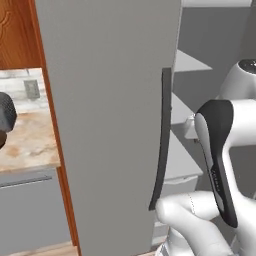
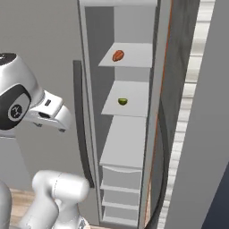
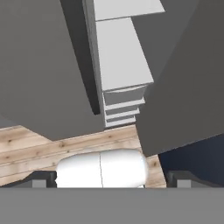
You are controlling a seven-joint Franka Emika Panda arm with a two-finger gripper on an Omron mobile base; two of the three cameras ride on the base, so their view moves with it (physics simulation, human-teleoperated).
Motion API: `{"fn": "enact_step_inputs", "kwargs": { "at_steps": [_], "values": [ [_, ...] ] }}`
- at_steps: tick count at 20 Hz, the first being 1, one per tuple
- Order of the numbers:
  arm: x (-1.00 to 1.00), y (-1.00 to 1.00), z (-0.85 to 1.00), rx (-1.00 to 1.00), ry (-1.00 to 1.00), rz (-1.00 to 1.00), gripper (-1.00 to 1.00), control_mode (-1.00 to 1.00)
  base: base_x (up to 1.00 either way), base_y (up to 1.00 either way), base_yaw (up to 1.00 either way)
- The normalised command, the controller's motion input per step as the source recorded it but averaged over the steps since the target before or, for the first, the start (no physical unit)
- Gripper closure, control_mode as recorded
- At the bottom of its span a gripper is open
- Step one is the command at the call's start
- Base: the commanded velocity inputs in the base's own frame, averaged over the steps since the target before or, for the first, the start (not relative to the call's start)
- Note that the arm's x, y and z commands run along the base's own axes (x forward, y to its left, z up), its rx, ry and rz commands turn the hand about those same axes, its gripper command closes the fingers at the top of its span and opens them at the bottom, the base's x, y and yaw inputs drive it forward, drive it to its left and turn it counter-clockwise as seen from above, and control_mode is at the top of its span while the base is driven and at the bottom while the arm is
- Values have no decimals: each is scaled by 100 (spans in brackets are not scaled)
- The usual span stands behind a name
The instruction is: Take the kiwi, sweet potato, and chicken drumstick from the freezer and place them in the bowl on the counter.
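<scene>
Right base view: freezer [image 2: 120, 112] open, kiwi [image 2: 123, 101] on a middle shelf.
Pincer [image 3: 111, 179] released, empty; kiwi likely light, slippery — grip across its middle.

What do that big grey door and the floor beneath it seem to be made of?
The freezer door looks like matte grey painted metal or plastic: flat, even, no shine. Its handle seems dark plastic. The floor looks like pale wood planks, with visible grain and seams.
</scene>
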Motion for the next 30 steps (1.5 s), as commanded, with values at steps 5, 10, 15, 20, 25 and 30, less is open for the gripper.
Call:
{"fn": "enact_step_inputs", "kwargs": {
  "at_steps": [5,10,15,20,25,30],
  "values": [
    [0,0,0,0,0,0,-100,100,59,-44,0],
    [0,0,0,0,0,0,-100,100,56,-52,0],
    [0,0,0,0,0,0,-100,100,39,-46,0],
    [0,0,0,0,0,0,-100,100,33,-55,0],
    [0,0,0,0,0,0,-100,100,33,-76,0],
    [0,0,0,0,0,0,-100,100,5,-80,0]
  ]
}}
